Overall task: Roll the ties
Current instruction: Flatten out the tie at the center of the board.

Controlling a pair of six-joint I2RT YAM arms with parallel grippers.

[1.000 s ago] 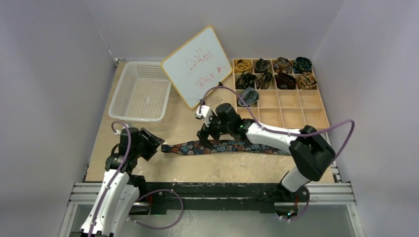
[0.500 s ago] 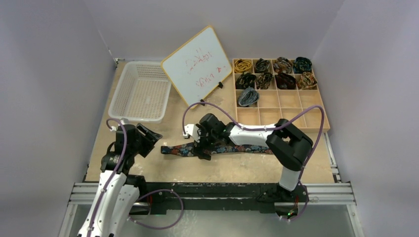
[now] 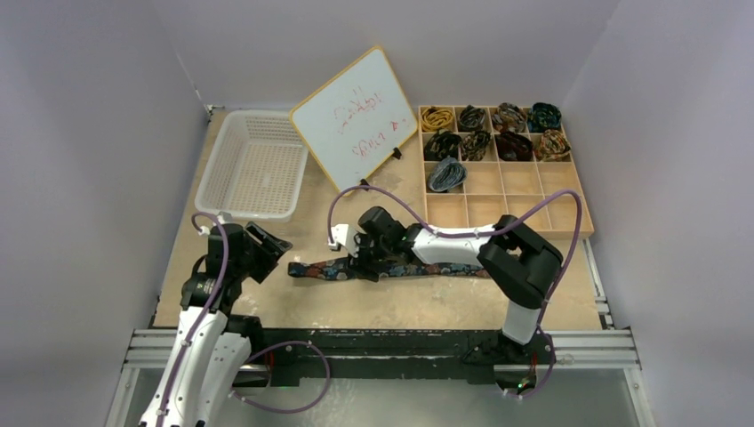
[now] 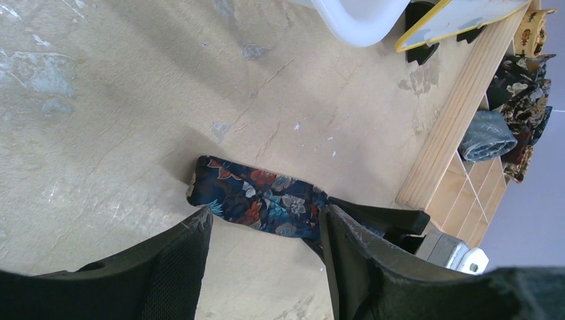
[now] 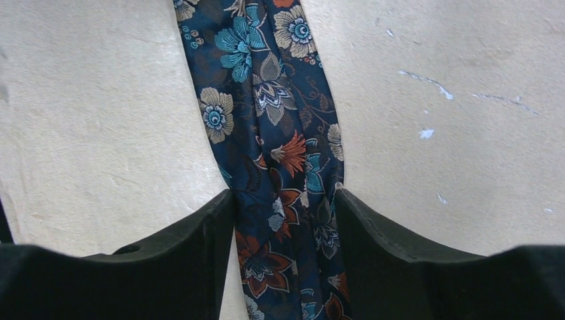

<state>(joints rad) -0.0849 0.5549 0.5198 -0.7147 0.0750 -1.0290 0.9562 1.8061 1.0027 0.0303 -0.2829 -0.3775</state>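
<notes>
A navy floral tie (image 3: pixel 320 270) lies flat across the table's near middle, its end pointing left. My right gripper (image 3: pixel 360 265) is down on it near that end. In the right wrist view its open jaws (image 5: pixel 283 197) straddle the tie (image 5: pixel 273 120), and the fabric bunches slightly between the fingers. My left gripper (image 3: pixel 271 246) hovers open and empty just left of the tie's end. The left wrist view shows that gripper (image 4: pixel 265 212) over the tie's end (image 4: pixel 260 200). Several coiled ties (image 3: pixel 492 132) fill the wooden organiser's back compartments.
The wooden compartment organiser (image 3: pixel 525 211) stands at the back right, its near cells bare. A white mesh basket (image 3: pixel 253 165) sits at the back left. A whiteboard (image 3: pixel 356 116) leans on a stand between them. The right arm's cable loops over its gripper.
My right gripper has come down onto the tie, its arm folding in. My left gripper has risen slightly.
</notes>
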